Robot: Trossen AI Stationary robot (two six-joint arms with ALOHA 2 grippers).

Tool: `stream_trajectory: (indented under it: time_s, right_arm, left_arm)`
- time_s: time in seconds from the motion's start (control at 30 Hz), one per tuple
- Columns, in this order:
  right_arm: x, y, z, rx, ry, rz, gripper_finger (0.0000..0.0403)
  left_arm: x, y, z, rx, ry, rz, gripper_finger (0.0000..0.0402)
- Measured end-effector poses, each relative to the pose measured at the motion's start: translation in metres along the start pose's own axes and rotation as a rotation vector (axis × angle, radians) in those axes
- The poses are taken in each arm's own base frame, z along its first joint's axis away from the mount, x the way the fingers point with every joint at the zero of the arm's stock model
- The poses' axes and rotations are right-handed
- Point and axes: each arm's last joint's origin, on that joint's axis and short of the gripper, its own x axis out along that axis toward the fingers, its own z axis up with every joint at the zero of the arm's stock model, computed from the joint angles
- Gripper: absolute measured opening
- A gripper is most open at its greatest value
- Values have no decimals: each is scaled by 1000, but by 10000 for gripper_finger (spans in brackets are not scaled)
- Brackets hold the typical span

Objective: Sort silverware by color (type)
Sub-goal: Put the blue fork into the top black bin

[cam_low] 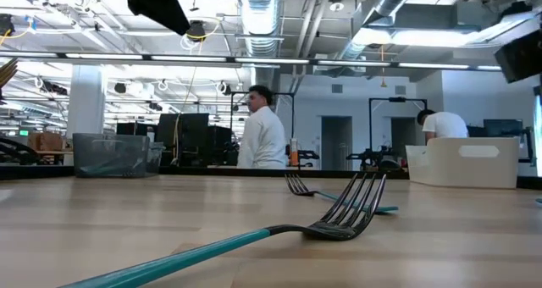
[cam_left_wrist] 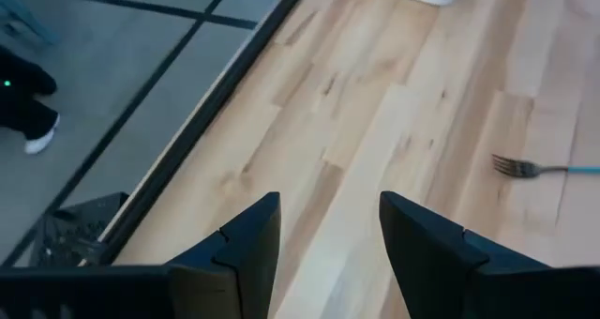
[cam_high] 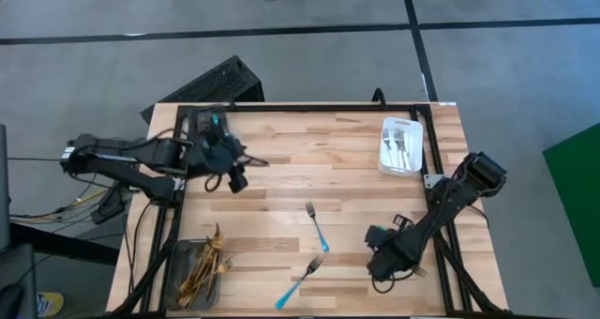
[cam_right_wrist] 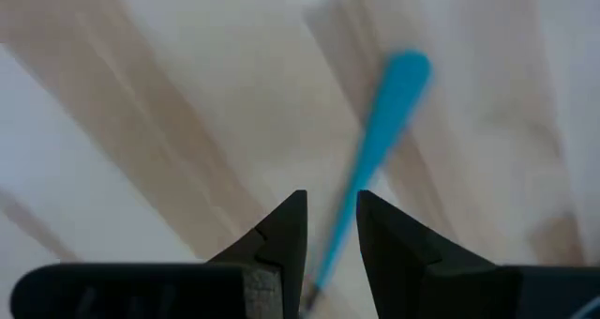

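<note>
From above, the left gripper (cam_high: 232, 178) hangs over the table (cam_high: 281, 159) toward ten o'clock, and the right gripper (cam_high: 380, 261) sits low near five o'clock. Two blue-handled forks lie mid-table: the far fork (cam_high: 317, 225) near centre and the near fork (cam_high: 300, 283) at six o'clock. Gold pieces (cam_high: 204, 263) fill a grey tray (cam_high: 178, 280) at seven o'clock; silver pieces (cam_high: 401, 148) lie in a white tray (cam_high: 385, 159) at two o'clock. At table height, the near fork (cam_low: 254, 237) lies close with tines raised, the far fork (cam_low: 305, 186) behind it, the white tray (cam_low: 461, 163) at three o'clock, two people beyond. The left wrist shows its fingers (cam_left_wrist: 248, 244) apart over bare wood, the far fork (cam_left_wrist: 534, 169) off at three o'clock. The right wrist shows its fingers (cam_right_wrist: 281, 230) narrowly apart around a blurred blue handle (cam_right_wrist: 384, 122); whether they grip it I cannot tell.
</note>
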Motion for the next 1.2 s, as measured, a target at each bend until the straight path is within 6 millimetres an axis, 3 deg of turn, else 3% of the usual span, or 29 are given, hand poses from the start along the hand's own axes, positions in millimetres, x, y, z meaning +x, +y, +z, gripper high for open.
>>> stream_trajectory:
  time_s: [0.17,0.47,0.73,0.9,1.03,1.2]
  right_arm:
    - [-1,0,-13,40,27,-33,120]
    - [-2,3,-27,52,36,-40,120]
    - [31,-5,-37,89,75,17,120]
    - [37,-8,-36,98,80,25,119]
    - [37,-8,-34,104,84,26,94]
    - [35,-11,-29,118,13,33,25]
  left_arm:
    - [12,-23,-3,60,40,-2,171]
    - [33,-46,-9,93,112,17,171]
    - [31,-56,-13,98,106,5,171]
    - [27,-61,-15,96,98,-11,171]
    - [22,-66,-16,70,74,-2,171]
    - [21,-81,-16,80,-4,22,171]
